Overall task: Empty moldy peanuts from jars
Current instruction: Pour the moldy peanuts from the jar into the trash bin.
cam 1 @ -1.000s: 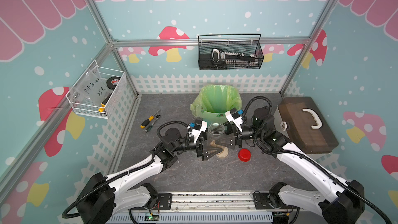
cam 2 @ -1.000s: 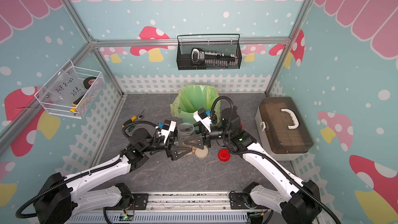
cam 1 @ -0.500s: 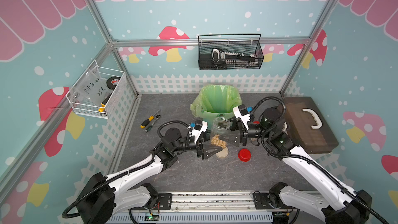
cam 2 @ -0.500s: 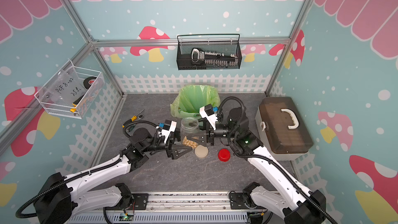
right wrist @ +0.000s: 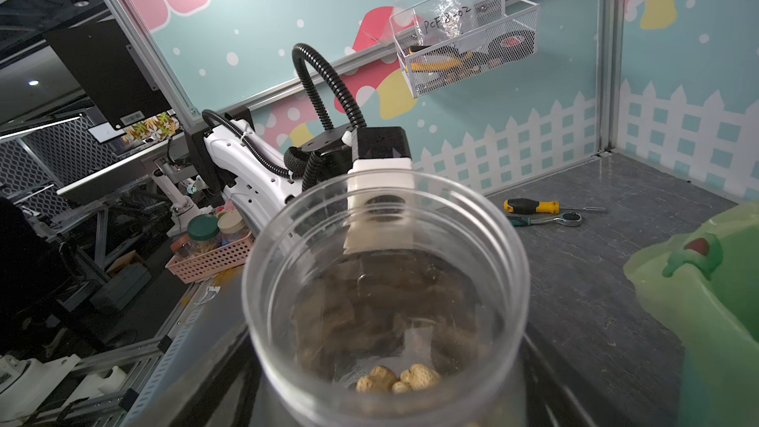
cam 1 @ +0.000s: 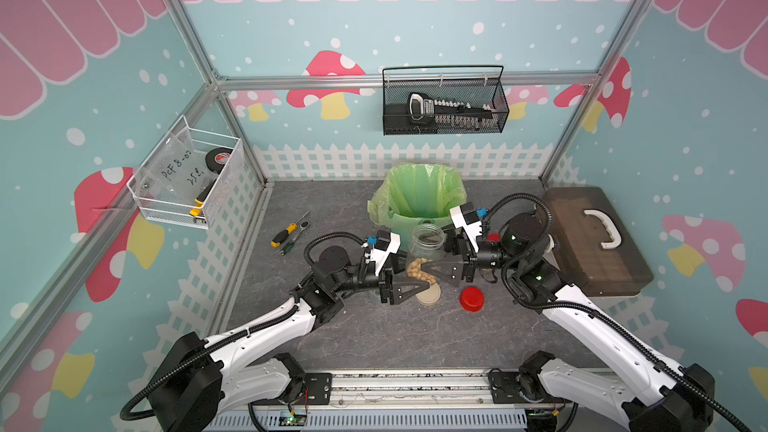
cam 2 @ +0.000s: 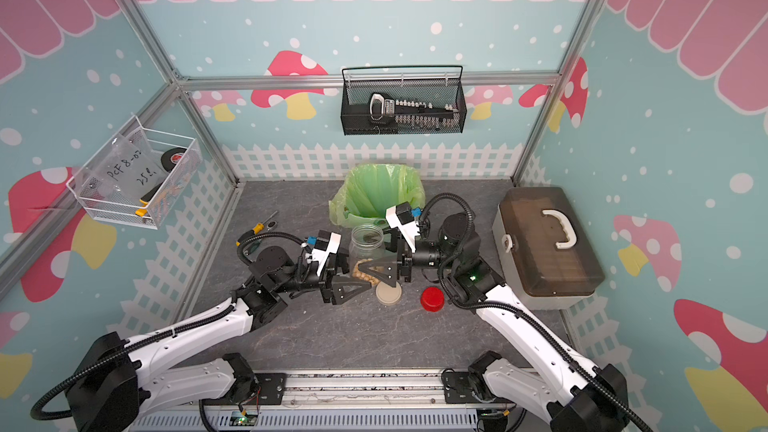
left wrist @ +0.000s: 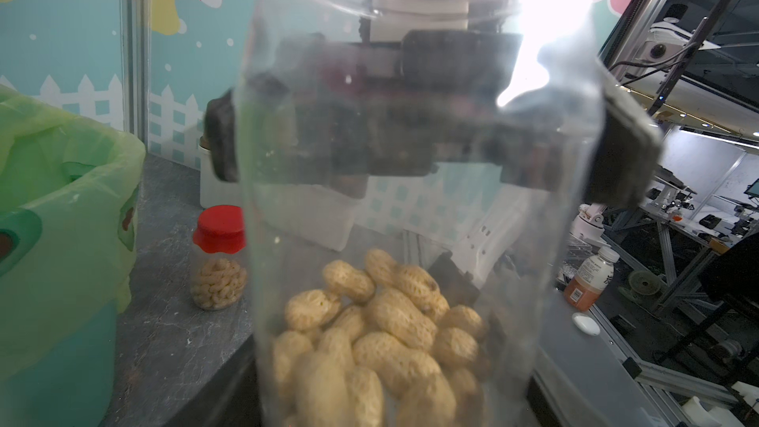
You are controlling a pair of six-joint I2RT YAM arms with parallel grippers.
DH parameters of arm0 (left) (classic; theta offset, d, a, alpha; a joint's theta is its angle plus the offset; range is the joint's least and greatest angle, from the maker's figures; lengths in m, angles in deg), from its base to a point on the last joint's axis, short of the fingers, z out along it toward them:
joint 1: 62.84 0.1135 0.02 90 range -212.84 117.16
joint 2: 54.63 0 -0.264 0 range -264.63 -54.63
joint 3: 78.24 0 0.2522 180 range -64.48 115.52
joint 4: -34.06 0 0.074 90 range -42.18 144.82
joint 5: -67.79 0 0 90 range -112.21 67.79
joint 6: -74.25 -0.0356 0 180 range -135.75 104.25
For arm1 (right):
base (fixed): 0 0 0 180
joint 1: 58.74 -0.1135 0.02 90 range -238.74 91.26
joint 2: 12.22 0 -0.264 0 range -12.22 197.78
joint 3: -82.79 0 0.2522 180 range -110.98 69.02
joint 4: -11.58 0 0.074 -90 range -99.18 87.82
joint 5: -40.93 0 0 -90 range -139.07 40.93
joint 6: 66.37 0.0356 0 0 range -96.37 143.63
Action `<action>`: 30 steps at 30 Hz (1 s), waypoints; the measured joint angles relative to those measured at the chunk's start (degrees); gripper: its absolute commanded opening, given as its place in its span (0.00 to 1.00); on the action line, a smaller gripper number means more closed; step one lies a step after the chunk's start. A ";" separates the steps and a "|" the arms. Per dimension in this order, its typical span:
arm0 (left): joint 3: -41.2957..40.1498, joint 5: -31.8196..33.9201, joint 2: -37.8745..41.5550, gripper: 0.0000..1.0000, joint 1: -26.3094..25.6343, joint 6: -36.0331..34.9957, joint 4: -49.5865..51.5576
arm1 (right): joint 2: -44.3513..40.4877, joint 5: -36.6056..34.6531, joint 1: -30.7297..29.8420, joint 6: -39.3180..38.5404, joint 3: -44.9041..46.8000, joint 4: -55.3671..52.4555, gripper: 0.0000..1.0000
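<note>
Left wrist view: open jar (left wrist: 419, 207) upright, mouth up, moldy peanuts (left wrist: 382, 334) heaped at its base; left gripper (cam 1: 415, 275) pinches its lower wall from the left side of the bench (cam 1: 374, 338). Right gripper (left wrist: 423, 141) flanks the upper wall, pads (left wrist: 624, 145) at the wall, pressing or just off, cannot tell. Green-bagged bin (cam 1: 388, 201) stands just behind the jar toward the back edge, so tipping likely goes that way, right arm carrying.

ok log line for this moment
jar: open, upright | peanuts: inside | left end effector: gripping jar | right end effector: open, flanking jar | bin: beyond jar
</note>
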 measured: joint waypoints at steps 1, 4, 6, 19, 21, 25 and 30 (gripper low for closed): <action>0.00 0.02 -0.02 0.67 0.00 0.02 -0.02 | 0.04 -0.22 -0.28 0.13 0.07 0.13 0.91; 0.00 0.07 -0.02 0.67 0.02 0.00 -0.04 | 0.63 -0.70 -1.31 0.22 0.07 1.03 0.92; 0.00 0.17 -0.02 0.67 0.02 0.00 -0.02 | 1.11 -0.98 -1.81 0.20 0.07 1.38 0.92; 0.00 0.39 0.22 0.70 0.02 0.24 -0.02 | 1.92 -5.68 -4.09 -0.22 1.75 2.71 0.72; 0.00 0.42 0.22 0.72 0.00 0.57 -0.02 | 1.92 -6.08 -4.17 -0.55 1.88 3.10 0.69; 0.00 0.61 0.33 0.82 0.02 0.63 -0.07 | 1.92 -6.69 -4.35 -0.72 1.95 3.26 0.63; 0.00 1.70 0.33 0.92 0.17 0.33 -0.24 | 0.96 -8.87 -4.74 -1.01 2.32 1.05 0.58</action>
